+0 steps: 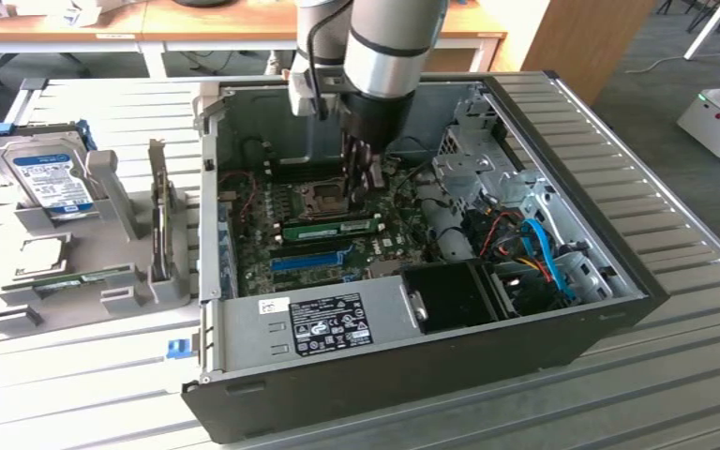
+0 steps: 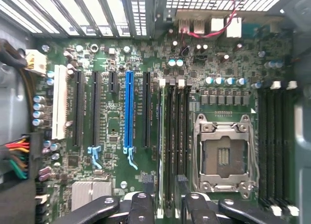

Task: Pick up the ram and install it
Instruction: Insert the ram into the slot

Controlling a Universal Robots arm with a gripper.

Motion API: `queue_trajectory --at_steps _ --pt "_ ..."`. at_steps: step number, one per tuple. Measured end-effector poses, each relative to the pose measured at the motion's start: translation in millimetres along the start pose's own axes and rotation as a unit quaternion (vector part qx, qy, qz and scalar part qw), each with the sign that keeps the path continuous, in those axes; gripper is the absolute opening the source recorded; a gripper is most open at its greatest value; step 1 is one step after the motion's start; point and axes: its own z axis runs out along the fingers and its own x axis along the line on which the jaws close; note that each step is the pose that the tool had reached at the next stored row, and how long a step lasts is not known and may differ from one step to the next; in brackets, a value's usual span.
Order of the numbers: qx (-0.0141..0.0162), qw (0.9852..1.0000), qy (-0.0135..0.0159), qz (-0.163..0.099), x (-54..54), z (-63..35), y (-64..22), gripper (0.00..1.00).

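Note:
A green ram stick [image 1: 329,228] with dark chips stands on edge in a dark slot of the motherboard [image 1: 288,202], beside the CPU socket [image 2: 221,156]. My gripper [image 1: 362,195] hangs just above it inside the open case, apart from it. From the wrist camera the ram's thin top edge [image 2: 161,136] runs along the memory slots. My gripper [image 2: 167,204] is open, its black fingers [image 2: 141,207] standing on either side of those slots with nothing held. The blue slot [image 2: 128,112] lies a few slots away.
Outside the case, at the exterior view's left, a grey rack [image 1: 128,298] holds another green stick [image 1: 67,281], an upright dark card [image 1: 157,220] and a hard drive [image 1: 48,178]. Cables [image 1: 542,253] and a black fan [image 1: 454,295] crowd the case's right side.

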Motion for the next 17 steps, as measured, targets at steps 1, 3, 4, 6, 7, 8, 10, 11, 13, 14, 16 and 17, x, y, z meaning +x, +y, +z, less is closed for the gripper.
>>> queue_trajectory --at_steps 1,3,4,6,7,8,10,11,13,14,16,17 --pt "0.0000 1.0000 0.0000 0.000 -0.1 -3.4 0.2 0.31" --pt "0.0000 1.0000 0.0000 0.000 -0.3 -9.7 0.5 0.31" --pt "-0.0001 1.0000 0.0001 0.000 -0.3 -12.9 0.7 0.31" --pt "0.0000 1.0000 0.0000 0.000 -0.4 -19.5 1.1 0.31" --pt "0.0000 1.0000 0.0000 0.000 -0.5 -23.0 1.3 0.31" --pt "0.0000 1.0000 0.0000 0.000 -0.6 -26.3 1.5 0.31" --pt "0.0000 1.0000 0.0001 0.000 -0.8 -33.3 1.9 0.31" --pt "0.0000 1.0000 0.0001 0.000 -0.8 -36.7 2.1 0.31" --pt "0.0000 1.0000 0.0000 0.000 -1.0 -43.7 2.5 0.31" --pt "0.0000 1.0000 0.0000 0.000 -1.1 -46.6 2.6 0.31" --pt "0.0000 1.0000 0.0000 0.000 -1.2 -51.9 3.0 0.31" --pt "0.0000 1.0000 0.0001 0.000 -1.2 -54.3 3.1 0.31"
